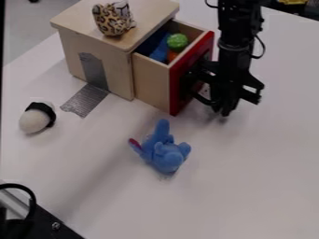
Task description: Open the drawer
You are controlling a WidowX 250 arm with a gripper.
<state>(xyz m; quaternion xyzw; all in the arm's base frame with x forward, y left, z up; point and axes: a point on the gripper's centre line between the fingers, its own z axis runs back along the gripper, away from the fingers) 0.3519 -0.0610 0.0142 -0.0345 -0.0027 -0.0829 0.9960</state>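
My gripper [224,95] hangs low at the upper right, just beyond the drawer's red front [179,87] and close beside it. The wooden drawer [152,82] stands pulled out of its cabinet [112,56], toward the right. Inside it lie a green ball-like thing [177,42], a blue thing [161,48] and something orange, partly hidden by the drawer's walls. The gripper covers part of the red front, and I cannot tell whether it touches the handle.
A leopard-print toy [113,19] sits on the cabinet. Silver tape [87,99] joins the cabinet to the table [249,186]. A blue plush toy [165,150] lies in front of the drawer, a white and black toy [37,117] at left. A dark device [37,224] fills the lower left corner.
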